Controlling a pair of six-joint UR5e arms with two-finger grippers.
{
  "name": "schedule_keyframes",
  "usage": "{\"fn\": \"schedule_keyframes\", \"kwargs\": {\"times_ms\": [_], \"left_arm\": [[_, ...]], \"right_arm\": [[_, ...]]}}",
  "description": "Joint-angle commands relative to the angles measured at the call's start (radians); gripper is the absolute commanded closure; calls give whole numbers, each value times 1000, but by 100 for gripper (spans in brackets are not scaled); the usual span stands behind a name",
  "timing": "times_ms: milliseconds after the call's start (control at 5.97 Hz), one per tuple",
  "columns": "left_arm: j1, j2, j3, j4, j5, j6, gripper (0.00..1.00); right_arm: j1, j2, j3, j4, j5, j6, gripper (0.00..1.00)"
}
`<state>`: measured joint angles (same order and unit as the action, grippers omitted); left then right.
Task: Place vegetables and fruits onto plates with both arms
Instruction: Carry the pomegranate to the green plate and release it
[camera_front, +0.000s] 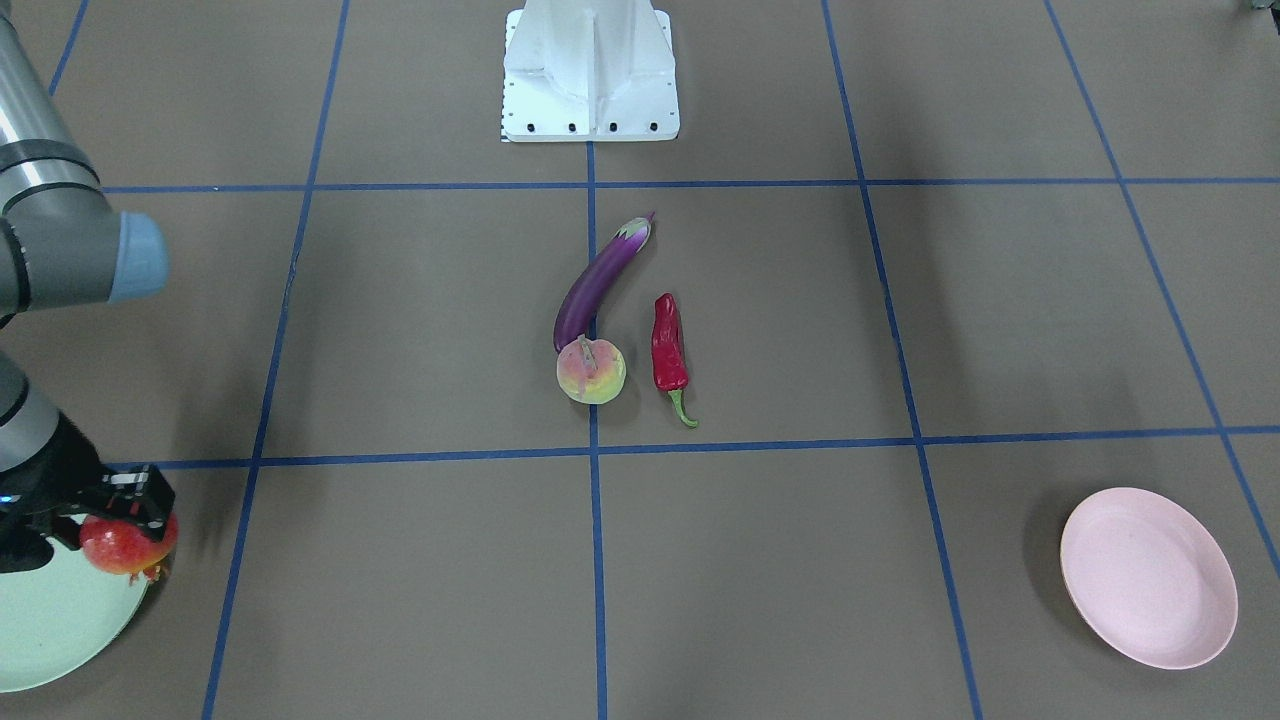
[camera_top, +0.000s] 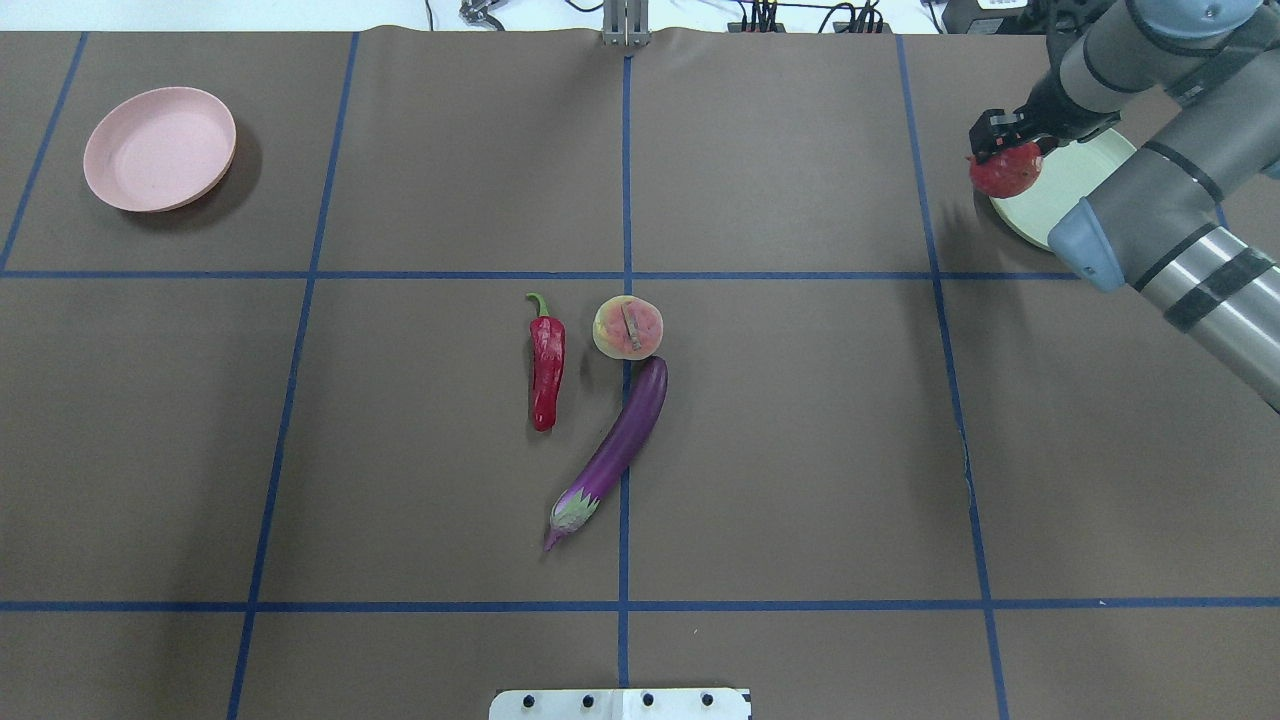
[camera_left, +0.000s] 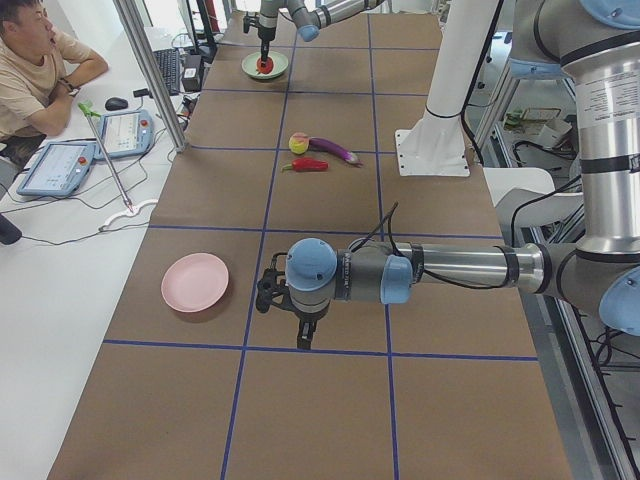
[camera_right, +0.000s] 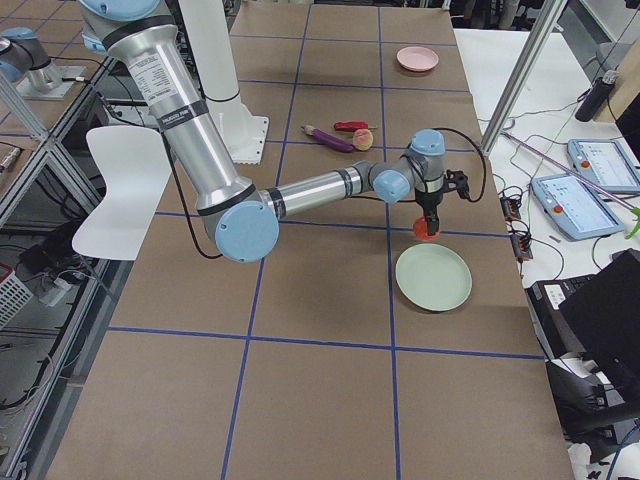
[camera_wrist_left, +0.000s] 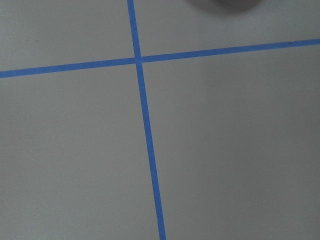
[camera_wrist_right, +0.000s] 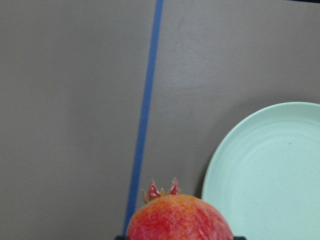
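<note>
My right gripper (camera_top: 1003, 150) is shut on the red-orange pomegranate (camera_top: 1005, 172) and holds it above the near rim of the pale green plate (camera_top: 1075, 185). The right wrist view shows the pomegranate's crown (camera_wrist_right: 162, 190) beside the plate (camera_wrist_right: 270, 170). The purple eggplant (camera_top: 620, 445), the red chili (camera_top: 546, 370) and the peach (camera_top: 628, 327) lie together at mid-table. The peach touches the eggplant's tip. The pink plate (camera_top: 160, 148) stands empty at the far left. My left gripper (camera_left: 300, 325) hangs over bare table near the pink plate (camera_left: 195, 282). I cannot tell whether it is open.
The white base block (camera_top: 620, 703) stands at the robot's edge of the table. Blue tape lines (camera_wrist_left: 145, 125) grid the brown tabletop. An operator (camera_left: 40, 70) sits beside the table with tablets and cables.
</note>
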<state>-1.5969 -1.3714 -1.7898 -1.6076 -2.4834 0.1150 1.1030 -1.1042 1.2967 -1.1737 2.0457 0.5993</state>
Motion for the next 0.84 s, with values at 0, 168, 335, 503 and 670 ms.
{"fn": "schedule_keyframes", "kwargs": {"times_ms": [0,168,335,503,670], "left_arm": [[2,0,1,0,0,0,0],[2,0,1,0,0,0,0],[3,0,1,0,0,0,0],[3,0,1,0,0,0,0],[3,0,1,0,0,0,0]], "right_arm": [[29,-35,-57,38,14,-66,85],[28,-26,-51,39,16,-49,1],[23,-16,-24,39,55,43,0],[-12,16,36,39,77,179,0],[-99,85,80,31,68,423,0]]}}
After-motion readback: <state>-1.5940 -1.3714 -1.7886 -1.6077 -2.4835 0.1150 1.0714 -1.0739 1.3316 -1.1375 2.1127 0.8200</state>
